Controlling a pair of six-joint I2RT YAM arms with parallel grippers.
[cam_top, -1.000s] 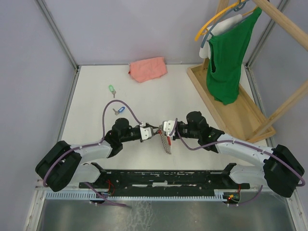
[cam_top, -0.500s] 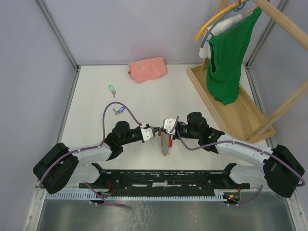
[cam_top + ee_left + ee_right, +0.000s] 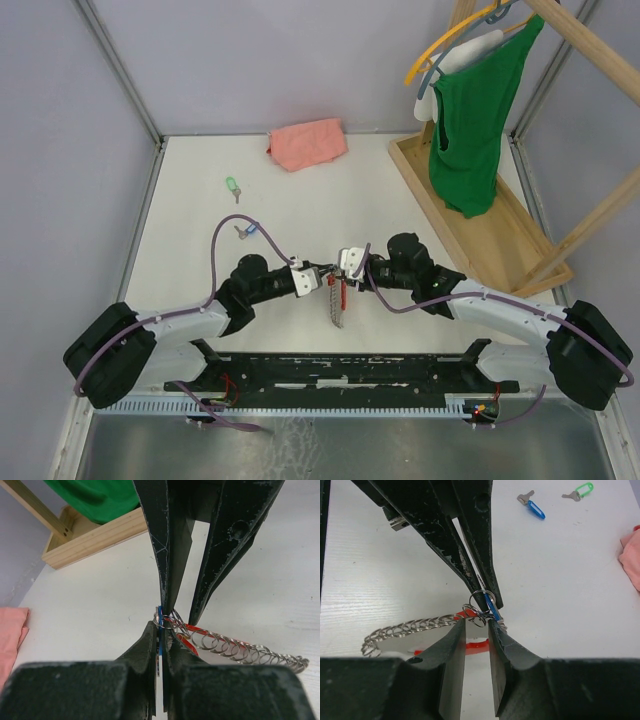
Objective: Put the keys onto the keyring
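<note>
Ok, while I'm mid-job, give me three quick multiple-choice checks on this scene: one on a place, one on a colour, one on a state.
1. Where do the loose blue key and the green key lie?
A. on the far-left part of the table
B. at the near edge
C. right under the grippers

2. What colour is the tag beside the chain?
A. yellow
B. red
C. black

3. How is the left gripper?
A. wide open
B. shut on the chain
C. shut on a blue key head

Answers:
1 A: the top view shows both keys beyond the left arm, apart from the grippers.
2 B: both wrist views show red at the ring end of the chain.
3 C: its fingers pinch a thin blue piece right at the keyring.
</note>
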